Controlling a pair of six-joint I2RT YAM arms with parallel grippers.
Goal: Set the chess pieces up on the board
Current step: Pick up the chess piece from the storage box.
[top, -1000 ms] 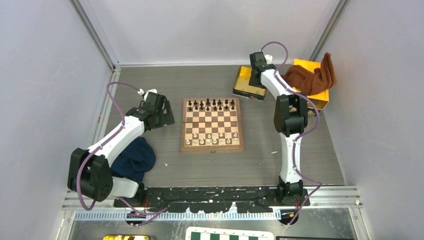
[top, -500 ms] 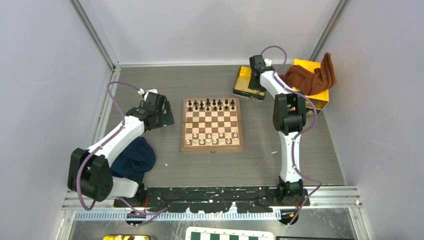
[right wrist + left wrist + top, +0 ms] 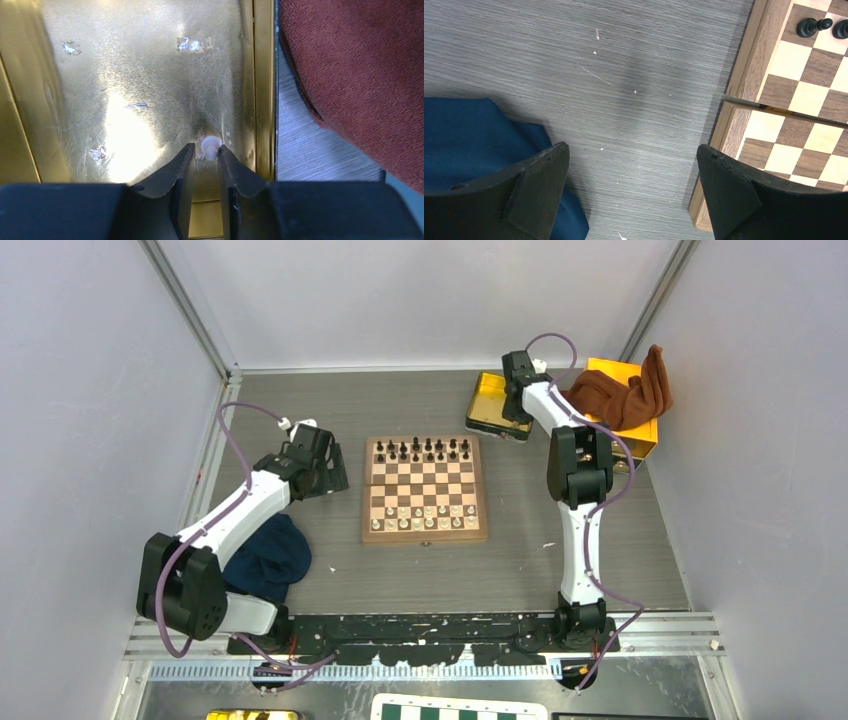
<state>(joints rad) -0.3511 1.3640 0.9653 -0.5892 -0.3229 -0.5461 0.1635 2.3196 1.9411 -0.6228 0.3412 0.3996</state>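
**Closing on a lone piece, far right of the board**

Beyond the board's far right corner, the right gripper is closing on a cream-white chess piece lying in the gold metal tray. On the board, dark pieces fill the far rows and cream pieces the near ones. The left gripper hovers just left of the board, jaws spread wide and holding nothing, with a blue cloth alongside.

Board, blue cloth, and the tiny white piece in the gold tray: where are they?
board [image 3: 425, 490], top view, middle squares.
blue cloth [image 3: 469, 140], left wrist view, flat upper part.
white piece [image 3: 211, 146], right wrist view, round top.
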